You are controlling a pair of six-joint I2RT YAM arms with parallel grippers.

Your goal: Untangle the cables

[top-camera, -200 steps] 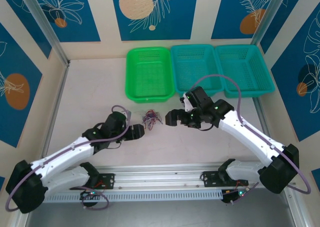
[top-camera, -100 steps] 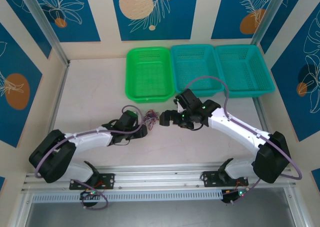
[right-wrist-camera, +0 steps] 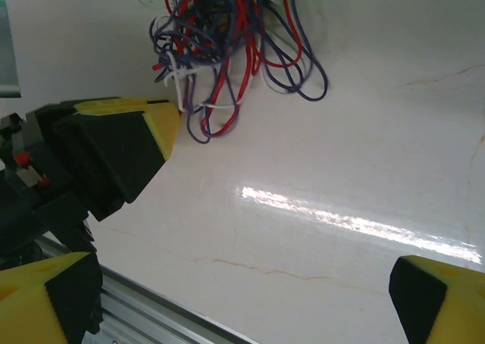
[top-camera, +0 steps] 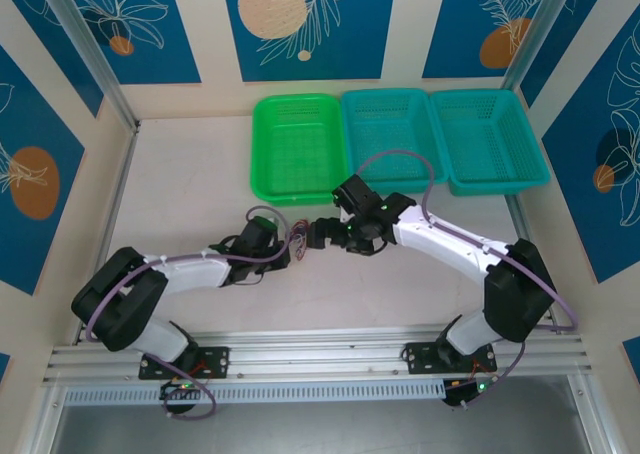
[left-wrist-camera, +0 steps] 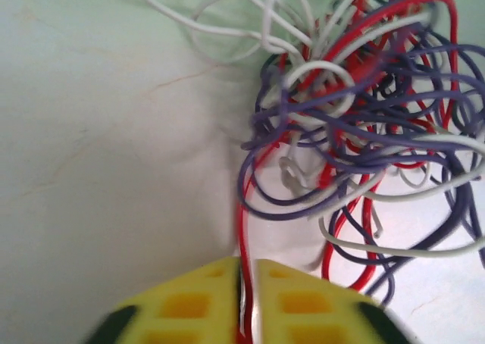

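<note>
Mid-frame in the top view, the cables (top-camera: 303,236) lie just below the green basket (top-camera: 300,194), with open tabletop (top-camera: 180,194) stretching away left. They're thin glossy loops in red, purple and white, knotted together. In the left wrist view the left gripper (left-wrist-camera: 246,272) is pinched tight, seemingly on one red strand. The right gripper (right-wrist-camera: 239,276) is spread wide over pale, veined, shiny stone.

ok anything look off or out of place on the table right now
Only the cables: red, purple and white strands knotted in one clump on the table, near the green basket. The left gripper is pinched on a red strand. Nothing looks spilled or damaged.
</note>
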